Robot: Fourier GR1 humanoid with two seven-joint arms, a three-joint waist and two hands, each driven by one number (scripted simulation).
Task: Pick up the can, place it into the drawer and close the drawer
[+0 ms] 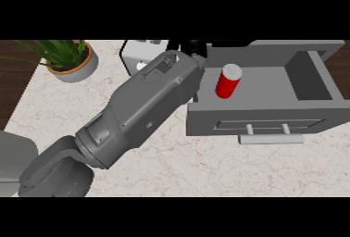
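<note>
Your can (228,81) stands upright inside the open drawer (311,104), awaiting closing; left hand (186,46) behind the drawer's left wall, its grip I cannot tell.

The pale marble-patterned table (205,162) has a smooth stone-like top with fine brownish veining; dark brown wood with visible grain borders it at the left edge. The open grey box-shaped drawer (259,121) has a flat matt finish, as does its lighter grey bar handle (270,138). The red cylindrical can (227,83) looks smooth, with a paler top. The grey forearm (147,111) has a matt, hard-shell surface.
</note>
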